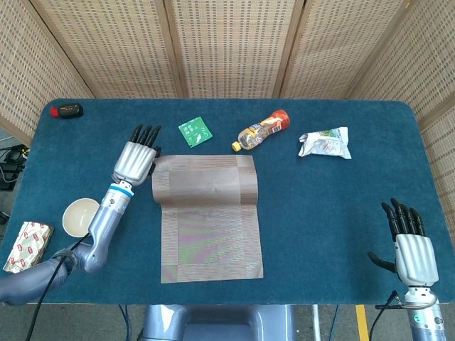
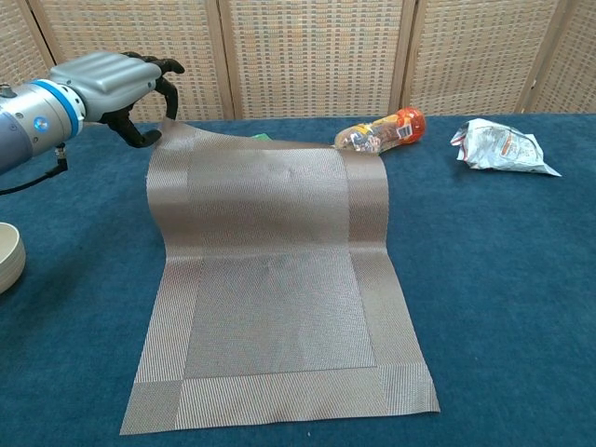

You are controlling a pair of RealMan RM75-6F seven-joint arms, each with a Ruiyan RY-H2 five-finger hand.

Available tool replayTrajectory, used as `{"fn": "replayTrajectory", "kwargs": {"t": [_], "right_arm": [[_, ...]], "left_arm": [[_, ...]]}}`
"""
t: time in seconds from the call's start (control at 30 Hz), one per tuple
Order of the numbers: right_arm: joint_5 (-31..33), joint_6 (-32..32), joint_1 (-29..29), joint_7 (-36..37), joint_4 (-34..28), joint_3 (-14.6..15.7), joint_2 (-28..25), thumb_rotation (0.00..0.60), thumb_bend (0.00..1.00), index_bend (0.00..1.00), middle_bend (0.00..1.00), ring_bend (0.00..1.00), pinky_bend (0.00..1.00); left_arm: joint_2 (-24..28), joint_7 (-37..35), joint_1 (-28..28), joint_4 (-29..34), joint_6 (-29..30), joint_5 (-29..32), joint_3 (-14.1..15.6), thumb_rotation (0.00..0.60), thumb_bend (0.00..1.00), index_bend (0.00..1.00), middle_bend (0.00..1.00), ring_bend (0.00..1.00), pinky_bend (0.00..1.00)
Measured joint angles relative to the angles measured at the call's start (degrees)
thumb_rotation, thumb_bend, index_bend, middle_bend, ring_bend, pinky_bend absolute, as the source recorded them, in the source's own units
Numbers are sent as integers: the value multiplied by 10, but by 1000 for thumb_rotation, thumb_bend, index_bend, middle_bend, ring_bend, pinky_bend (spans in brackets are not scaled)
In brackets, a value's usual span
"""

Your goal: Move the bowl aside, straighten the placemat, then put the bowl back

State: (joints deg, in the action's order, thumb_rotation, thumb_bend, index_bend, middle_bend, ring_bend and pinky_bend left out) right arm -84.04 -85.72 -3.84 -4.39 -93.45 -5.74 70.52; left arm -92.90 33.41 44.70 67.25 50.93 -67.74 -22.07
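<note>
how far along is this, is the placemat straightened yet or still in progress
Bowl already sits aside, left of the placemat. In hand: the left hand pinches the mat's far left corner, and its far half is lifted off the table, unfolded but not flat. The right hand is idle. Left: lay the mat flat, return the bowl.

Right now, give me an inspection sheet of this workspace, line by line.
Surface: dark blue felt-covered table.
Job's things: beige woven placemat unfolded, its far end lifted off the table; cream round bowl set aside on the left, off the mat.
Clutter: green square packet, plastic bottle with orange label lying on its side, crumpled silver snack bag, red-and-white patterned pack, small black-and-red object.
Hands: left hand pinches the placemat's far left corner; right hand holds nothing, fingers apart.
Cables: dark cables beyond the table's left edge.
Surroundings: woven wicker screen panels.
</note>
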Motion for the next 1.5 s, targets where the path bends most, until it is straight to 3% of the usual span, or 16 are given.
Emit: {"fn": "replayTrajectory", "kwargs": {"t": [0.1, 0.17, 0.4, 0.7, 0.9, 1.07, 1.33, 1.5], "right_arm": [[11, 7, -3, -2, 5, -3, 3, 600, 154, 0, 0, 0, 0], [16, 11, -4, -5, 6, -5, 4, 600, 154, 0, 0, 0, 0], [19, 17, -7, -4, 9, -3, 5, 600, 154, 0, 0, 0, 0], [4, 20, -8, -12, 8, 9, 8, 600, 154, 0, 0, 0, 0], [-8, 24, -10, -24, 7, 20, 14, 600, 154, 0, 0, 0, 0], [-17, 29, -11, -32, 9, 31, 19, 600, 148, 0, 0, 0, 0], [-46, 23, -11, -46, 12, 43, 24, 600, 104, 0, 0, 0, 0], [-65, 23, -13, -50, 18, 54, 31, 600, 89, 0, 0, 0, 0]], "left_arm": [[-17, -21, 19, -47, -10, 5, 1, 600, 262, 100, 0, 0, 0], [-29, -35, 30, -74, -17, 11, 3, 600, 213, 27, 0, 0, 0], [-30, -61, 31, -89, -15, 20, 25, 600, 187, 0, 0, 0, 0], [34, -79, -21, 9, 40, 7, 54, 600, 187, 0, 0, 0, 0], [104, -99, -93, 131, 123, -17, 87, 600, 187, 0, 0, 0, 0], [158, -127, -174, 213, 211, -52, 133, 600, 188, 0, 0, 0, 0], [211, -159, -282, 264, 319, -112, 212, 600, 148, 0, 0, 0, 0], [222, -167, -326, 268, 366, -137, 238, 600, 130, 0, 0, 0, 0]]}}
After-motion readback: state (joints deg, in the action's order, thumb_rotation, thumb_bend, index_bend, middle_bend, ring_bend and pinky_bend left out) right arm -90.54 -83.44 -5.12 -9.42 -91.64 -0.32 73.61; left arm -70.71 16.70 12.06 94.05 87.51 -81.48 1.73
